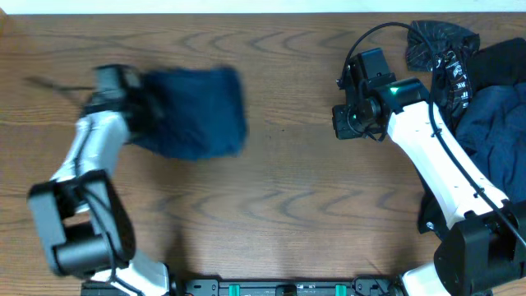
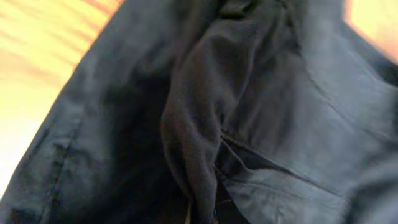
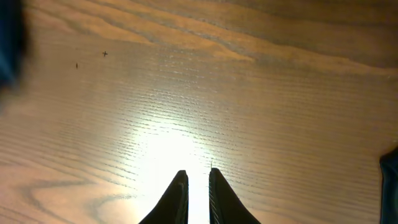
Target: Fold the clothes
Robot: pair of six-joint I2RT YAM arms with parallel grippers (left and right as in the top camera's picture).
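Observation:
A plain navy garment (image 1: 197, 111) hangs bunched and motion-blurred at the table's left, by my left gripper (image 1: 140, 103). The left wrist view is filled with its dark folds (image 2: 261, 93). A ridge of cloth runs down to the bottom centre, where the fingers are hidden; the gripper looks shut on it. My right gripper (image 1: 345, 123) hovers over bare wood at the right centre, empty, its fingers (image 3: 198, 177) almost together. A sliver of the navy cloth shows at the left edge of the right wrist view (image 3: 7, 43).
A pile of dark clothes lies at the right edge: navy cloth (image 1: 497, 123) and a black piece with white print (image 1: 444, 45). The right arm and its cable cross in front of it. The wooden table (image 1: 296, 197) lies between the arms.

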